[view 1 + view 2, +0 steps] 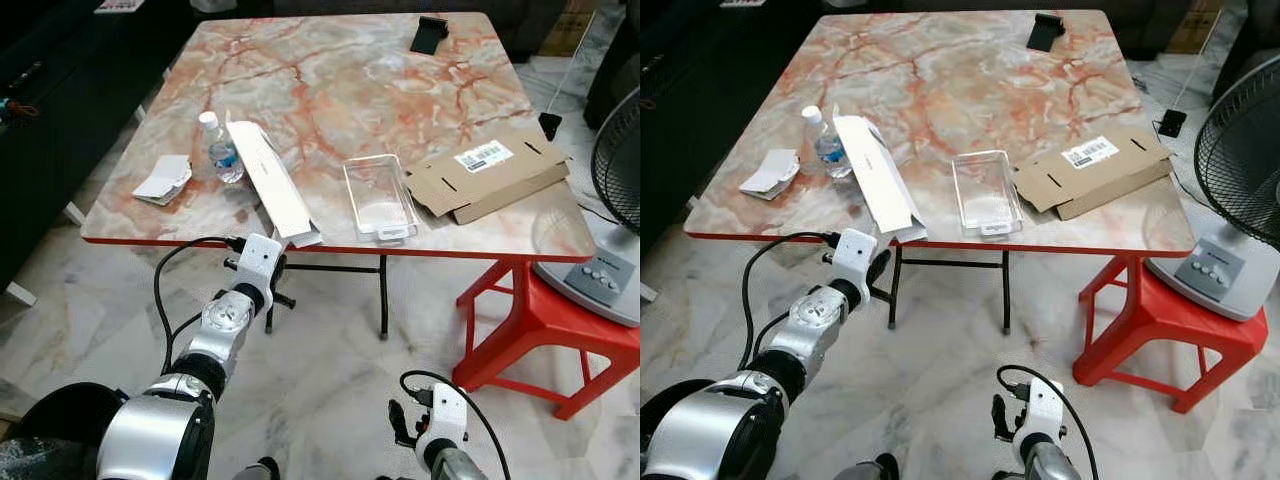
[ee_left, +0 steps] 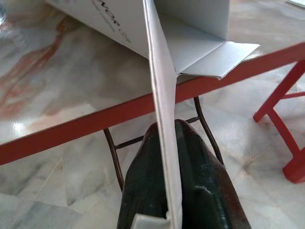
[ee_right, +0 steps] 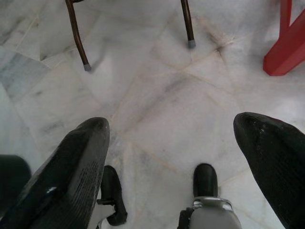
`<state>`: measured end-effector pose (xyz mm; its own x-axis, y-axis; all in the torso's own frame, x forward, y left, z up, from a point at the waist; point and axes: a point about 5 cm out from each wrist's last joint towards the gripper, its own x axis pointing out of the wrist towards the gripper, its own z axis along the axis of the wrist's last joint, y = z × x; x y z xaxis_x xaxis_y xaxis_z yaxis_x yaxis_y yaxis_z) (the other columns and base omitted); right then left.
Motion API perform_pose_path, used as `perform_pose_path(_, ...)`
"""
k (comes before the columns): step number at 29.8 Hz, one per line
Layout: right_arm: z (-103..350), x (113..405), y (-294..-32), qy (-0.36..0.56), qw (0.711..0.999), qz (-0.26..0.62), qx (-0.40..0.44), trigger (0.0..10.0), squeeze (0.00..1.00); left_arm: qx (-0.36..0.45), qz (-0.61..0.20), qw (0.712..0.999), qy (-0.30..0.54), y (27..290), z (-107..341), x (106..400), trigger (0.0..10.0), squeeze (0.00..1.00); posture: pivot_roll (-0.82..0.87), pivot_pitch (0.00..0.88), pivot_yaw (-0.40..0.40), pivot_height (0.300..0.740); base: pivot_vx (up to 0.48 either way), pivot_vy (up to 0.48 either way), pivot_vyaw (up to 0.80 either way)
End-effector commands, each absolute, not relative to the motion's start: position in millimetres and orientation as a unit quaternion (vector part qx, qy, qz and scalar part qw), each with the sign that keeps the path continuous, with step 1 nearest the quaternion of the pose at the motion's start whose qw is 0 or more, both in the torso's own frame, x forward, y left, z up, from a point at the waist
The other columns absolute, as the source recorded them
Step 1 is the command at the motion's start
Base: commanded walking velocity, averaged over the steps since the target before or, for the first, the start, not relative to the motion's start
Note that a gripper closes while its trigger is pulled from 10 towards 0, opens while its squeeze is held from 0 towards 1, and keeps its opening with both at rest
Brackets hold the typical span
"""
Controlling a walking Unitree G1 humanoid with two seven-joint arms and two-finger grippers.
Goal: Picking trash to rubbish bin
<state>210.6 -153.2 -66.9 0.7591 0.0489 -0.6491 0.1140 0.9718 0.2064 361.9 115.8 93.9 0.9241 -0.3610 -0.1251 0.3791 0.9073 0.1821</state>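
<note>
From the head views, the table stood ahead with a red edge along its near side. The left gripper reached up to that near edge, just below the overhanging end of a long white box lying on the table. Left of the box stood a bottle, touching or just beside it (hard to tell which), and further left lay a paper wad. Right of the box sat a clear tray, then a flat carton near the right edge, and a black stand at the far side. A red stool with a fan on it stood to the right. The right gripper hung low over the floor.

In the left wrist view, the fingers were closed on a thin flap of the box.

In the right wrist view, the fingers were spread wide with nothing between them, above the marble floor.
</note>
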Motion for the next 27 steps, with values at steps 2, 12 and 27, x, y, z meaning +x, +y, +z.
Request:
perform_pose_path(2, -72.3, 202.7, -149.6, 0.366, 0.923, -0.015, 0.117, 10.0, 0.00, 0.151, -0.207, 0.966, 0.044, 120.9, 88.0, 356.9, 10.0, 0.00, 0.05, 0.077, 0.059, 0.740, 0.000, 0.000, 0.00)
perform_pose_path(12, -73.8, 200.0, -149.2, 0.370, 0.922, -0.013, 0.116, 10.0, 0.00, 0.285, -0.238, 0.928, 0.020, 131.3, 94.5, 357.8, 10.0, 0.00, 0.05, 0.066, 0.059, 0.740, 0.000, 0.000, 0.00)
perform_pose_path(27, -73.6, 200.4, -144.1, 0.370, 0.921, -0.005, 0.117, 10.0, 0.00, 0.411, -0.189, 0.890, -0.062, 149.2, 113.9, 360.0, 10.0, 0.00, 0.06, 0.057, 0.060, 0.740, 0.000, 0.000, 0.00)
